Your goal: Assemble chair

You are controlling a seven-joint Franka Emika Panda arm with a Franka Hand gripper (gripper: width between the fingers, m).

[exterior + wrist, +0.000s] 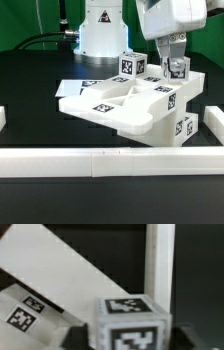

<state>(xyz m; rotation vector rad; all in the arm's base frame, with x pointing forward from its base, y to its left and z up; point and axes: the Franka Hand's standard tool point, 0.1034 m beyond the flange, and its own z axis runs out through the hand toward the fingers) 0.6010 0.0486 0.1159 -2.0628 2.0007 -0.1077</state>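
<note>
I can read no words, brands or numbers anywhere here. There are black-and-white square tags point(128, 65) on the glossy white blocky plastic chair parts point(120, 105), coded patterns, not text.

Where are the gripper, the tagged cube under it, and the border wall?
gripper point(176, 62), exterior view, midway between its fingertips.
cube point(178, 70), exterior view, its tagged front face; also point(133, 328), wrist view, front tag.
border wall point(110, 161), exterior view, top of the front rail.
</note>
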